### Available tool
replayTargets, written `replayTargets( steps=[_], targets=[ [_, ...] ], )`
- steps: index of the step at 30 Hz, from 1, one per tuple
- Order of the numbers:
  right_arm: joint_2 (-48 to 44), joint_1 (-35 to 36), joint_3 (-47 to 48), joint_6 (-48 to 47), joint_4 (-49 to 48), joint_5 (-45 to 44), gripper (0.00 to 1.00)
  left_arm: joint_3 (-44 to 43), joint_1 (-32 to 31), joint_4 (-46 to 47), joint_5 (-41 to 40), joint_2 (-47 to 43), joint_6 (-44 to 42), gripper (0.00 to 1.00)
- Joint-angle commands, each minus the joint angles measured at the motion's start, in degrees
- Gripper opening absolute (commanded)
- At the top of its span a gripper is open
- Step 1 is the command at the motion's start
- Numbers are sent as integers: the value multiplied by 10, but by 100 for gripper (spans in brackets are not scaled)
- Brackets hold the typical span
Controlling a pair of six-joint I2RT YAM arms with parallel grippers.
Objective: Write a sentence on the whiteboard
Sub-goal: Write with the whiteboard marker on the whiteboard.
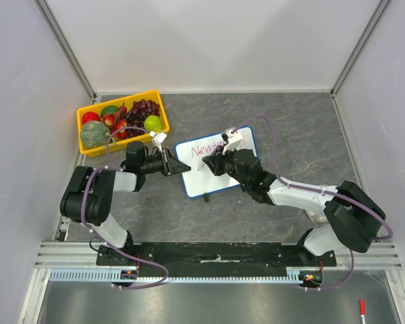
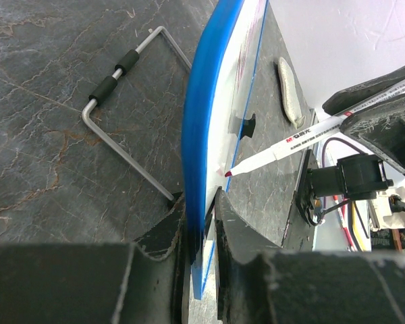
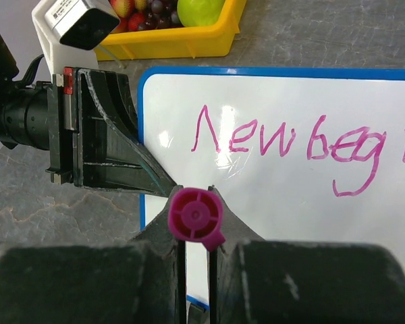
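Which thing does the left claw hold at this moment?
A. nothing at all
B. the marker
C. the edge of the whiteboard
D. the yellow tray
C: in the left wrist view, the left claw pinches the blue-framed edge of the whiteboard, while the marker sits in the right claw.

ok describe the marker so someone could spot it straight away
Start at the whiteboard mid-table, right of the yellow fruit tray. The marker is the slim white pen gripped in the right tool, tip against the board. Its magenta end cap marks it out.
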State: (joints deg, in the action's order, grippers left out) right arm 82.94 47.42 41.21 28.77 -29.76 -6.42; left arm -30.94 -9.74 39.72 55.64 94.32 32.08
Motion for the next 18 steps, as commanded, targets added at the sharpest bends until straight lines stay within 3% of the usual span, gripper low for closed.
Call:
replayTargets(
  steps=[1,18],
  targets=[
    [7,5,28,6,-43,-16,0,-5,-1,-18,-18,4,-35,2],
    [39,5,35,13,-48,-29,0,-7,-1,-15,-15,7,-33,2]
  ],
)
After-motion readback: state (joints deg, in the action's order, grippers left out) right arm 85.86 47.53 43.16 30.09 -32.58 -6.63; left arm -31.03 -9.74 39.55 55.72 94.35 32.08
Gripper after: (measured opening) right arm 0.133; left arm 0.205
